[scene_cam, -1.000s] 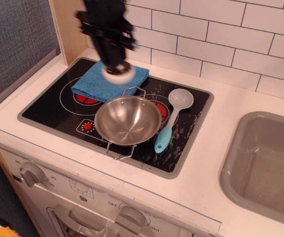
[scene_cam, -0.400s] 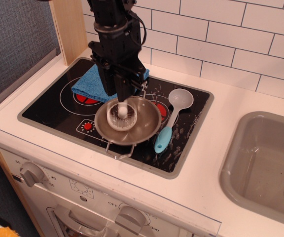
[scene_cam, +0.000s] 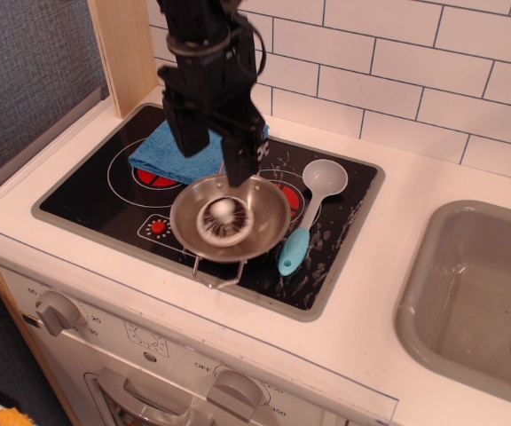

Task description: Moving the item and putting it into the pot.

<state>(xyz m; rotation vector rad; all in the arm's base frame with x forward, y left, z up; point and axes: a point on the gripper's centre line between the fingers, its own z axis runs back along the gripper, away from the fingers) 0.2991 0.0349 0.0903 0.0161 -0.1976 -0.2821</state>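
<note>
The item (scene_cam: 224, 218), a small round white disc with a dark speckled ring and a white knob, lies inside the pot (scene_cam: 269, 232), a shiny steel bowl with wire loop handles on the black stovetop. My gripper (scene_cam: 215, 164) hangs just above the pot's back rim, its two dark fingers spread apart and holding nothing. The item sits below and slightly in front of the fingertips, apart from them.
A blue folded cloth (scene_cam: 162, 151) lies behind the pot on the stovetop (scene_cam: 87, 195), partly hidden by my arm. A white ladle (scene_cam: 319, 191) with a light-blue handle lies right of the pot. A grey sink (scene_cam: 477, 302) is at the far right. Tiled wall behind.
The gripper carried the item from above the cloth down into the pot, then opened and rose a little. The item now rests in the pot on its own.
</note>
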